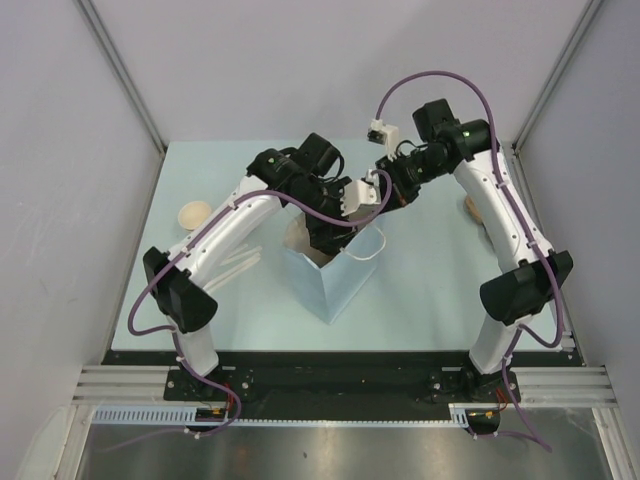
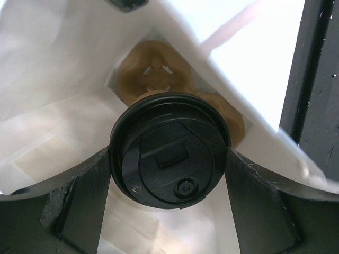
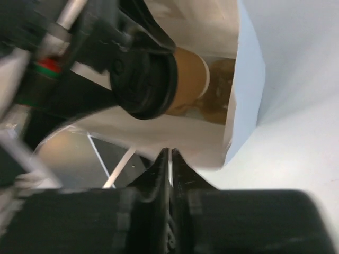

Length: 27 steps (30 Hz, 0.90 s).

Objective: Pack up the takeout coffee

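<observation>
The pale green surface [image 1: 420, 290] fills my overhead feed, with both arms reaching in towards its middle. The left arm [image 1: 235, 225] comes in from the left and the right arm [image 1: 500, 210] bends in from the right. Their wrists meet over a white paper bag [image 1: 335, 285] that stands open on the surface between them.

Through the left wrist camera I am looking down inside the bag, where a brown pulp cup carrier [image 2: 153, 74] lies at the bottom. The takeout coffee [image 2: 169, 151] hangs over it, black lid towards the lens. The left gripper [image 2: 168, 159] holds it with its jaws spread wide and one finger pressed against each side of the lid. On the right wrist feed the cup's brown body sits inside the bag's mouth. I cannot tell whether its base touches the carrier.

The right gripper [image 3: 169, 159] is pinched almost fully together at the bag's upper edge. Whether the rim, the handle or nothing at all is caught between its fingers I cannot tell.

Well off to the left on the surface sits a tan cup stack [image 1: 195, 213], and a few pale sticks [image 1: 240, 265] lie beside the left arm.
</observation>
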### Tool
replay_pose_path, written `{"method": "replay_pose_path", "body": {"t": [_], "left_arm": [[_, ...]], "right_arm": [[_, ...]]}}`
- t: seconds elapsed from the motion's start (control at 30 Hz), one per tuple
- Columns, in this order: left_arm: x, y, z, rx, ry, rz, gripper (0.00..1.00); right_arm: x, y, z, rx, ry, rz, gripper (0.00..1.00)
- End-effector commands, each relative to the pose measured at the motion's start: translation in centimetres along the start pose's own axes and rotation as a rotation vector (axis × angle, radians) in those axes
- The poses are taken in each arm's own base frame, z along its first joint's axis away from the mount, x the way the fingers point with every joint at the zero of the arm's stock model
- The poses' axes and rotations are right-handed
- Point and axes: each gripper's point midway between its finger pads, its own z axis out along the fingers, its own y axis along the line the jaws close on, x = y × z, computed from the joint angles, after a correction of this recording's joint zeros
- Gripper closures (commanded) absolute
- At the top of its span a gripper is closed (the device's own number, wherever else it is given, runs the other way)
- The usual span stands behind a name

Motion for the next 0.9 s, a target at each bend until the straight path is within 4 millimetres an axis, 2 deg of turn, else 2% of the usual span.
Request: {"method": "replay_pose_path", "body": {"t": [0.0, 0.03, 0.07, 0.1, 0.17, 0.2, 0.23, 0.3, 0.47, 0.6, 0.67, 0.7, 0.77, 0.87], "left_arm": [[-1.4, -0.7, -2.0, -0.009, -0.068, 0.026, 0.67], [-1.4, -0.7, -1.9, -0.01, -0.066, 0.029, 0.67], [-1.2, -0.8, -1.7, -0.008, -0.061, 0.031, 0.67], [-1.3, -1.0, -1.7, -0.007, -0.06, 0.036, 0.67], [-1.3, -1.1, -1.7, -0.007, -0.059, 0.034, 0.67], [-1.3, -1.1, -1.7, -0.007, -0.06, 0.034, 0.67], [-1.3, -1.1, -1.7, -0.008, -0.059, 0.031, 0.67], [-1.2, -1.1, -1.7, -0.009, -0.056, 0.028, 0.67], [-1.0, -1.2, -1.4, -0.004, -0.047, 0.011, 0.67], [-0.5, -1.6, -1.5, 0.007, -0.034, -0.001, 0.67], [0.1, -2.0, -1.4, 0.009, -0.025, -0.008, 0.67], [0.5, -2.0, -1.3, 0.006, -0.014, -0.01, 0.67], [1.3, -1.3, -1.5, -0.039, -0.002, -0.019, 0.68], [1.4, -0.2, -2.0, -0.085, 0.002, -0.032, 0.69]], "right_arm": [[-2.1, 2.0, -3.6, -0.026, -0.061, 0.038, 0.77], [-2.9, 1.6, -3.9, -0.016, -0.08, 0.03, 0.65], [-3.8, 1.2, -4.0, -0.001, -0.098, 0.009, 0.59], [-4.9, 0.8, -4.6, 0.042, -0.126, -0.03, 0.55], [-5.4, -0.6, -3.7, 0.077, -0.116, -0.059, 0.5], [-5.0, -1.8, -3.2, 0.119, -0.091, -0.059, 0.48], [-4.9, -1.9, -2.5, 0.131, -0.073, -0.079, 0.43], [-4.5, -3.0, -1.6, 0.188, -0.031, -0.124, 0.4], [-3.1, -3.1, 0.8, 0.219, 0.067, -0.193, 0.35], [-2.3, -4.2, 2.0, 0.249, 0.108, -0.19, 0.4], [-1.6, -4.8, 2.4, 0.252, 0.134, -0.17, 0.48], [-1.5, -4.8, 2.3, 0.248, 0.133, -0.151, 0.74], [-1.1, -4.6, 2.0, 0.226, 0.136, -0.104, 1.0], [-0.6, -3.2, 1.0, 0.18, 0.126, -0.035, 1.0]]}}
